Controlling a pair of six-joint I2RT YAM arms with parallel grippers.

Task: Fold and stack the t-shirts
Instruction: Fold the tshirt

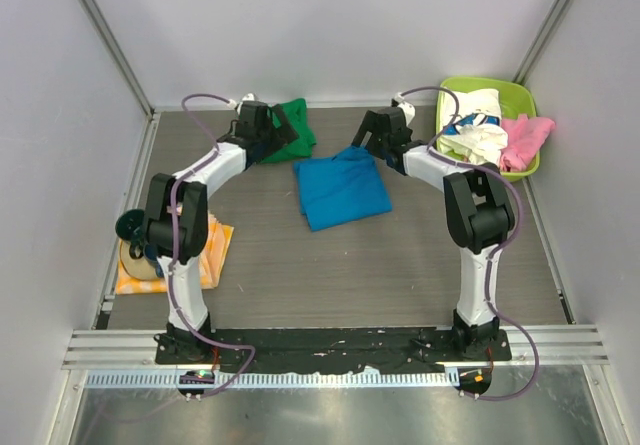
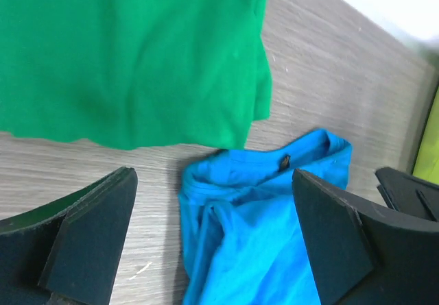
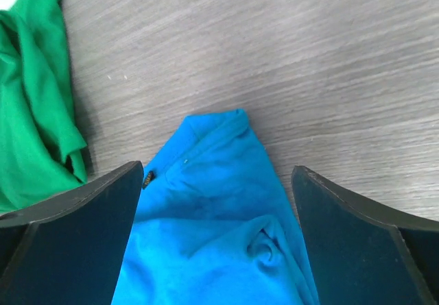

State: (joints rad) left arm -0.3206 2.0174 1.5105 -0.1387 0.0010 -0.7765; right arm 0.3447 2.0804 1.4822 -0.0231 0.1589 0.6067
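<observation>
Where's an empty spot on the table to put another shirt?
The bare table patch between the left arm and right arm, nearer than the blue shirt. It's crowded at the back, where the green shirt and blue shirt lie close. The basket is full.

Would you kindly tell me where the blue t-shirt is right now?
In the top view, the blue t-shirt lies mid-table, just right of the green t-shirt and left of the lime basket.

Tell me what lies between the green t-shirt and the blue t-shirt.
Only bare table, clearest in the right wrist view, separates the green t-shirt from the blue t-shirt.
</observation>
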